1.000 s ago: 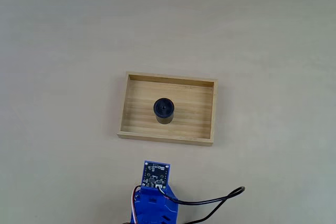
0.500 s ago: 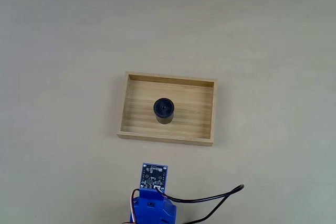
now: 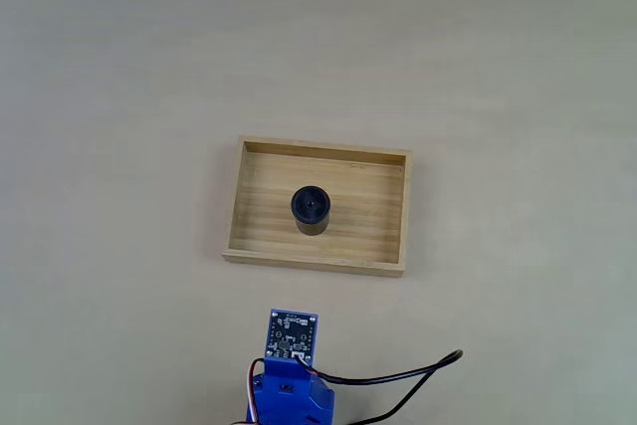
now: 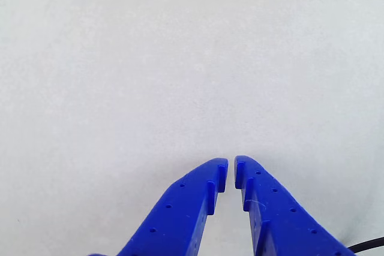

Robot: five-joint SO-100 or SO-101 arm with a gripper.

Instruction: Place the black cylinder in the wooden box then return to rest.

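Below the wooden box (image 3: 318, 206) holding the black cylinder (image 3: 311, 208), blue fingers (image 4: 207, 193) nearly closed, empty.

Black cylinder (image 3: 311, 208): we record matte black.
Wooden box (image 3: 383, 230): we note light wood, straight grain lines.
Gripper (image 4: 231, 172): we log bright blue fingers (image 4: 192, 208).
Circuit board (image 3: 292, 332): dark blue.
Cable (image 3: 398, 377): black.
Table (image 3: 119, 97): pale beige.
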